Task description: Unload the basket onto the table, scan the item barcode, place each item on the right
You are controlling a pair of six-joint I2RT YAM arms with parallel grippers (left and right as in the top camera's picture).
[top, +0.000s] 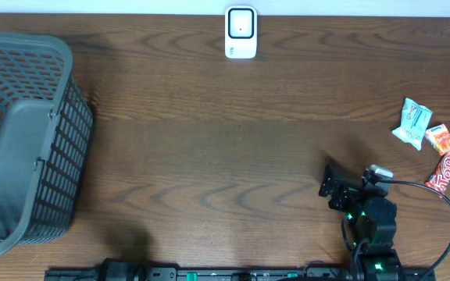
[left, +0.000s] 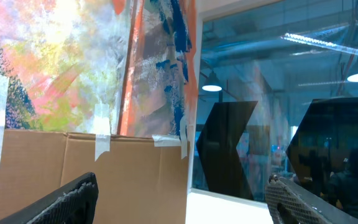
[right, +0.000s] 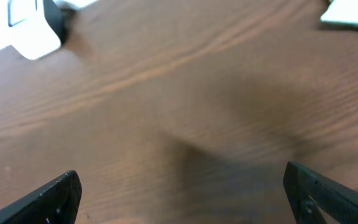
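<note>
Right gripper (right: 182,186) shows its fingers spread wide with nothing between them, over the bare wooden table (top: 209,140). Left gripper (left: 182,190) is likewise spread and empty, facing a cardboard panel (left: 73,168). Snack items lie at the table's right edge, well apart from the right gripper: teal packet (top: 412,123), orange packet (top: 441,139), red TOP bar (top: 446,173). The bar's long axis runs diagonally, near-left to far-right. White barcode scanner (top: 241,33) stands at the far edge, centre.

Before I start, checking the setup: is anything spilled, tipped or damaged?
Nothing stands out. The white scanner stands at the far edge, the grey basket sits at left, and three snack packets lie bunched at right.
</note>
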